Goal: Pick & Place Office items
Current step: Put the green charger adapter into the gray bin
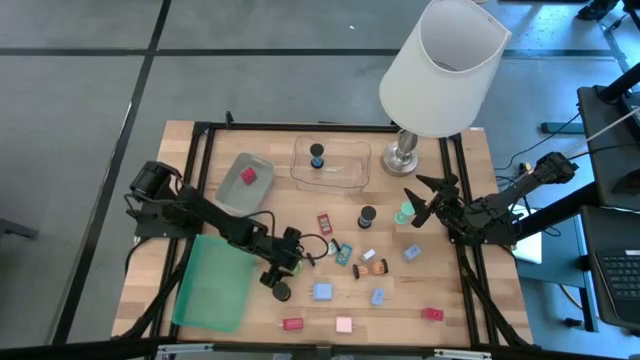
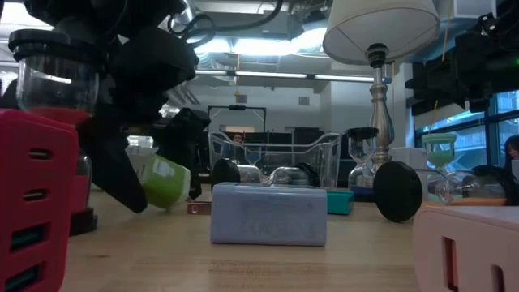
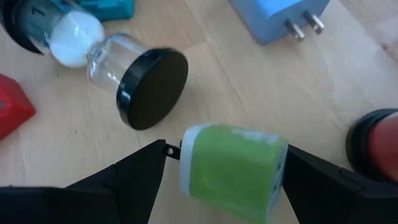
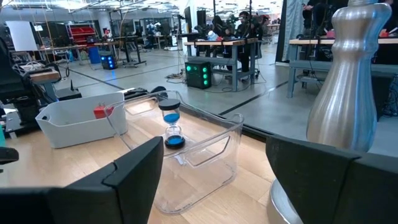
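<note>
Green plastic is what you have between the fingers of the left gripper (image 3: pixel 227 180): a small green charger block (image 3: pixel 233 171) with a white face, lying near the front-left of the table (image 1: pixel 450 290), just beside the flat green lid (image 1: pixel 212 282). You should expect it to be light, rigid and rather smooth, with rounded edges, so it could twist or squirt out if pinched at a corner; I would take it across its two flat sides, square to the fingers. The left wrist view shows those fingers standing wide, one on each side of the block; the near one looks close to touching, but you cannot say from these pictures that it is gripped. Right beside it lies a toppled hourglass with white sand (image 3: pixel 93 53), glass-bodied and likely fragile and prone to rolling, so keep clear of it. A blue plug block (image 3: pixel 277 18) and a red piece (image 3: pixel 12 112) lie nearby. Your right gripper (image 1: pixel 425 200) waits near the lamp base (image 1: pixel 403 155), fingers spread and empty, looking toward the clear tray (image 4: pixel 199 162) holding a blue-sand hourglass (image 4: pixel 171 121).
</note>
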